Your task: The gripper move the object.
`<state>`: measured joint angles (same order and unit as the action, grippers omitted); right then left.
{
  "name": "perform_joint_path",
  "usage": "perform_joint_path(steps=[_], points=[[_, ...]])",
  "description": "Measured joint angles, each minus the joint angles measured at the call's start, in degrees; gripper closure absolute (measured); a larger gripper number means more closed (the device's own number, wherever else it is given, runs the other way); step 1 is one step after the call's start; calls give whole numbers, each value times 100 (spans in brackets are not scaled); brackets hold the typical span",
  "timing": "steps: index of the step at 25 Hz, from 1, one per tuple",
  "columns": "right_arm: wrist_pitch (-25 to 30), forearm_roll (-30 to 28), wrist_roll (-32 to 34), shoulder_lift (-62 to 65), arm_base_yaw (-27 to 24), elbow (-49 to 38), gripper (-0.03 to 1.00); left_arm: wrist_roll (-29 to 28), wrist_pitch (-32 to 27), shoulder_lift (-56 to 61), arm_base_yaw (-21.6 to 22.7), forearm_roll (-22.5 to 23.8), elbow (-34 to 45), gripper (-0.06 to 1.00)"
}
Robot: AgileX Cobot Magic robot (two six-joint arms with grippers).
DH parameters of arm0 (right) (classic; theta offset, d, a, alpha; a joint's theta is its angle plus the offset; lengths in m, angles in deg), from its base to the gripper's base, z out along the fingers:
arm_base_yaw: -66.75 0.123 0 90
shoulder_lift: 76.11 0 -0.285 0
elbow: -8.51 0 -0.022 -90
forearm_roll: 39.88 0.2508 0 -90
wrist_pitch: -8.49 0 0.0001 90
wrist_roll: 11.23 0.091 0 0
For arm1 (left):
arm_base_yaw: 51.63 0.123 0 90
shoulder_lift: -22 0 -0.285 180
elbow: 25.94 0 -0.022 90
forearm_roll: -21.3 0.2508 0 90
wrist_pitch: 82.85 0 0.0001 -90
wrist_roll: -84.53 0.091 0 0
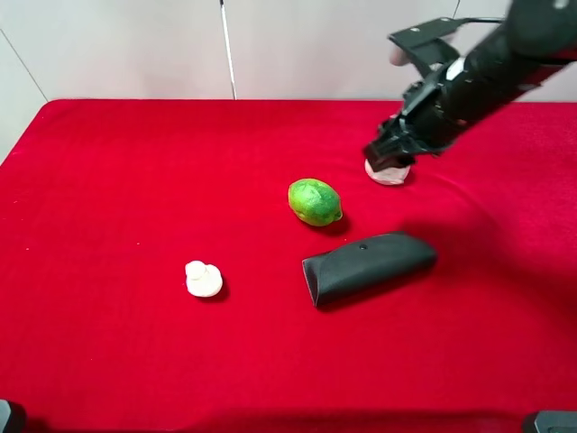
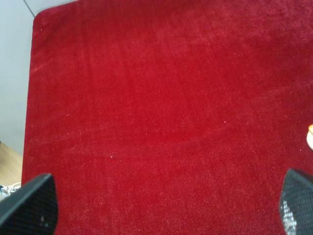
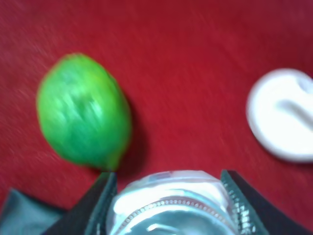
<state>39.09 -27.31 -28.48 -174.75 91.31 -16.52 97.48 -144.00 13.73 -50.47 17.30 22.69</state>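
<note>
L hand (image 2: 164,203) wide apart; red cloth (image 2: 161,107)

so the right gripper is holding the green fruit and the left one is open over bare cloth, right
Not quite. The right gripper is shut on the small clear bottle, not on the green fruit. The fruit lies free on the red cloth beside it, as the right wrist view shows. The rest holds: the left gripper is open over bare cloth.

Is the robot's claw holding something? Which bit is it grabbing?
Yes. The right gripper pinches the little glass bottle by its sides, seemingly near the shiny cap.
</note>
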Motion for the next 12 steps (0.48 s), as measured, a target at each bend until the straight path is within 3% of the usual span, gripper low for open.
perform_joint_path(steps=[12], points=[[279, -545, 275, 202, -884, -379, 61, 0, 0, 0, 0, 0, 0, 7]])
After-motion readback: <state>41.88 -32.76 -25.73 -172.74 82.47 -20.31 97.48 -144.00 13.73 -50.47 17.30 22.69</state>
